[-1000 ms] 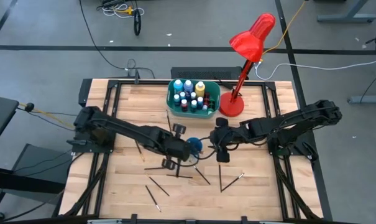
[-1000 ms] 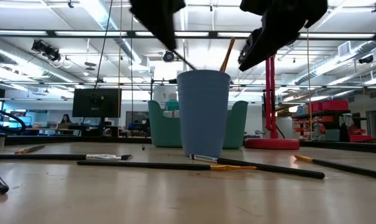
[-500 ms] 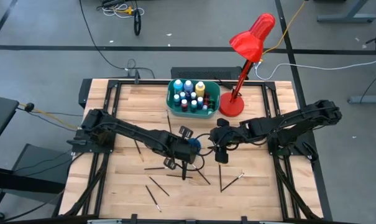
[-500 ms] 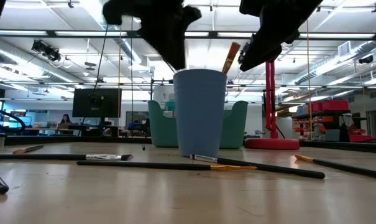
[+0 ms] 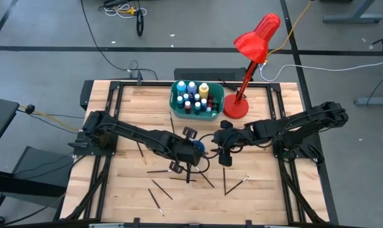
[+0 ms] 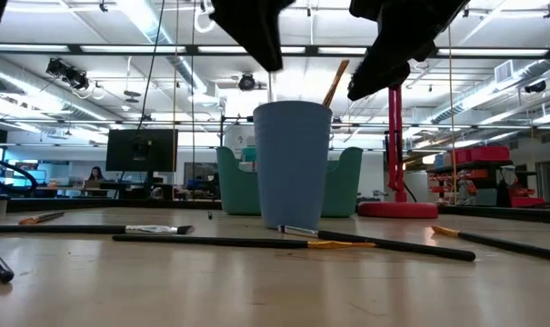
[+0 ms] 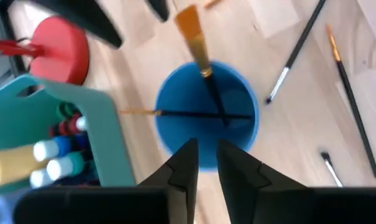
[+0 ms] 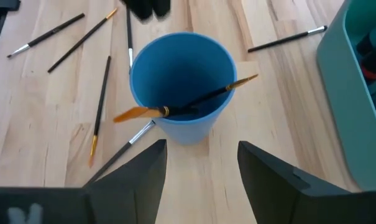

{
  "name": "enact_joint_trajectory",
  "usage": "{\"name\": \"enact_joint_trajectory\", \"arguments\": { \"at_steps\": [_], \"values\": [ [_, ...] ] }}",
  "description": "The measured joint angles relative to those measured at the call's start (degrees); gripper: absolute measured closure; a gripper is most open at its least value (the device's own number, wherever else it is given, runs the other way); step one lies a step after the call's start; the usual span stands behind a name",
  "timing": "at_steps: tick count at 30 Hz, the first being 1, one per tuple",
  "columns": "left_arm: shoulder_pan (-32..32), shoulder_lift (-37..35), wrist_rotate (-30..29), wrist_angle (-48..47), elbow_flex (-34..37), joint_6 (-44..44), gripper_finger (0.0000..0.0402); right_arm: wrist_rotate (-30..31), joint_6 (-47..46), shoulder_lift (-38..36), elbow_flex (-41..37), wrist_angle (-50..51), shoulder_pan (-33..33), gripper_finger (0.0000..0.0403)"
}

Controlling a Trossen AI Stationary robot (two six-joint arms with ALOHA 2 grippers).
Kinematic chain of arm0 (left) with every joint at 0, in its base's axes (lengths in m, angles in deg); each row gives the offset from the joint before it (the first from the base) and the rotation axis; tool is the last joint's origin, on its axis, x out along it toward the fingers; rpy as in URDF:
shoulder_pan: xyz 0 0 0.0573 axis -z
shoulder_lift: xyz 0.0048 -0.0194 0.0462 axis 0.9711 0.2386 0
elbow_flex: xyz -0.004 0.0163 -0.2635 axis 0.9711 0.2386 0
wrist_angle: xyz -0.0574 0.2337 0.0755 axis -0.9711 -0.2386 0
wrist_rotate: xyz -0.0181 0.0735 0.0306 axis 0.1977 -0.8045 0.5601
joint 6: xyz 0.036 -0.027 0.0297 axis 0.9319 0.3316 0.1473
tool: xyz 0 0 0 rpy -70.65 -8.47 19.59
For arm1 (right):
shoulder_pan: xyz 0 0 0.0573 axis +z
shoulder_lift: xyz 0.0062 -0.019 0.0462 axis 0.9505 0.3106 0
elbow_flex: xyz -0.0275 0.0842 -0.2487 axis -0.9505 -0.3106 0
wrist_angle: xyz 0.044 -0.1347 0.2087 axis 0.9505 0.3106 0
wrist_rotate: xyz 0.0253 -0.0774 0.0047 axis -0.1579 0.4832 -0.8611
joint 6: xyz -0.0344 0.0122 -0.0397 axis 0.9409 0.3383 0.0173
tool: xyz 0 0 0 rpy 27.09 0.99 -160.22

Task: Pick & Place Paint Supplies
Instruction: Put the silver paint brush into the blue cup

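Right wrist view: blue cup (image 8: pixel 181 93) holds seemingly two paintbrushes (image 8: pixel 194 102).

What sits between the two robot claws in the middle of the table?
In the high view, a blue plastic cup stands between the left gripper and the right gripper. The right wrist view shows two thin paintbrushes inside it.

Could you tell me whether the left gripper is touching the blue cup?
Apart. In the low view the left gripper hangs above the blue cup, with open background showing between its fingers and the rim.
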Motion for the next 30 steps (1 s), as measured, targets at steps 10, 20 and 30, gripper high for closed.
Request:
{"name": "enact_joint_trajectory", "arguments": {
  "at_steps": [10,20,30],
  "values": [
    [0.2,-8.7,-2.4,-4.6,0.2,-11.0,0.0350,0.0,0.0,0.0,0.0,0.2,0.0,0.0201],
    [0.3,-20.3,2.5,-4.4,11.8,-14.3,0.0350,0.0,0.0,0.0,0.0,0.0,0.0,0.0201],
    [0.7,-31.2,10.7,28.2,42.8,-22.2,0.0350,0.0,0.2,0.0,0.0,-1.2,0.0,0.0201]
  ]
}}
